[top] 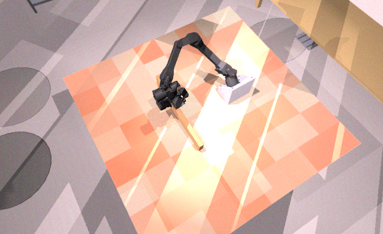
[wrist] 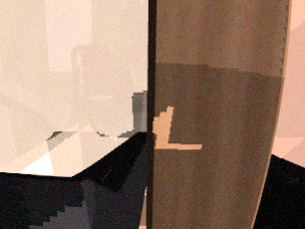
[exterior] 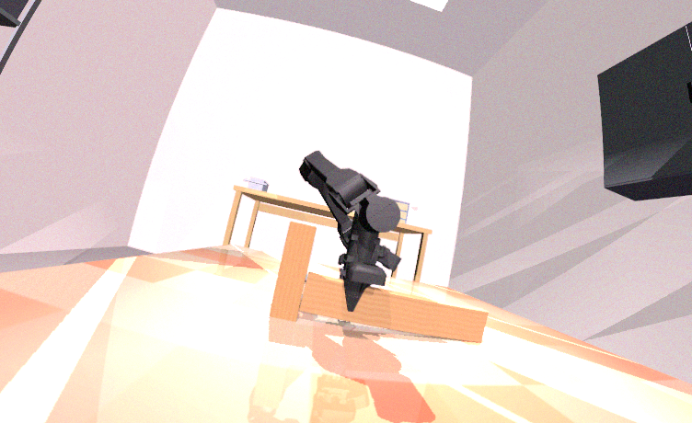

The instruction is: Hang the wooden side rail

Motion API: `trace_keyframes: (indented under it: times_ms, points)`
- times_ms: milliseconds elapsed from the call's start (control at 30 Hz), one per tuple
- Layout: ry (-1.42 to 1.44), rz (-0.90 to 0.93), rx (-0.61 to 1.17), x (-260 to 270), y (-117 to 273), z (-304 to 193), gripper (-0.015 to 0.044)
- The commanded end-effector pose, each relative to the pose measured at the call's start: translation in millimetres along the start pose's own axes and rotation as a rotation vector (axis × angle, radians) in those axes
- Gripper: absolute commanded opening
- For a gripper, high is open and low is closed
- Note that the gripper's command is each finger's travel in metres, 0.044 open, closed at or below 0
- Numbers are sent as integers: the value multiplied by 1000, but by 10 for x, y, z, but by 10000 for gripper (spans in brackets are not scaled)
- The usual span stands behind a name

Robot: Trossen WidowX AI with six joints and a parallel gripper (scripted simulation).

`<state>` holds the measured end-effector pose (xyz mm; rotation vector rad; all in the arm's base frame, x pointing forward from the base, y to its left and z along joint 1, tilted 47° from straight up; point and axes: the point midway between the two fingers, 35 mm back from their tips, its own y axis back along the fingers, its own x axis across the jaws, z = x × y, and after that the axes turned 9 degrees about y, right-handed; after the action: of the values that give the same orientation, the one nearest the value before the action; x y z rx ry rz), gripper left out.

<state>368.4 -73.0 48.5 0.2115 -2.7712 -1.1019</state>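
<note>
The wooden side rail (top: 187,124) (exterior: 428,313) (wrist: 219,194) stands on edge, its far end down at the table. Its other end is close against the headboard post (exterior: 292,270), which stands upright at the left in the exterior view. A very thin gap shows between them near the rail's top. The hooks, pins and slot cannot be made out, so whether the hooks sit on the pins is hidden. My gripper (exterior: 351,303) (wrist: 179,142) is shut on the rail near its post end, with a finger on each side. In the top view the arm covers this joint.
The arm's pale base (top: 239,92) stands on the patchwork-coloured table top (top: 298,124), to the right of the rail in the top view. Another wooden table (top: 350,43) is beyond the upper right edge. A dark cabinet (exterior: 653,115) hangs on the right wall.
</note>
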Motion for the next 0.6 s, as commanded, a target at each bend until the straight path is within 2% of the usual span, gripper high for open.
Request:
trace_keyframes:
  times_ms: [0,267,400,567]
  points:
    - [0,0,0,0,0,0,131]
    - [0,0,0,-2,22,0,341]
    - [-3,-3,3,-4,312,5,440]
    - [-3,-3,5,0,400,5,440]
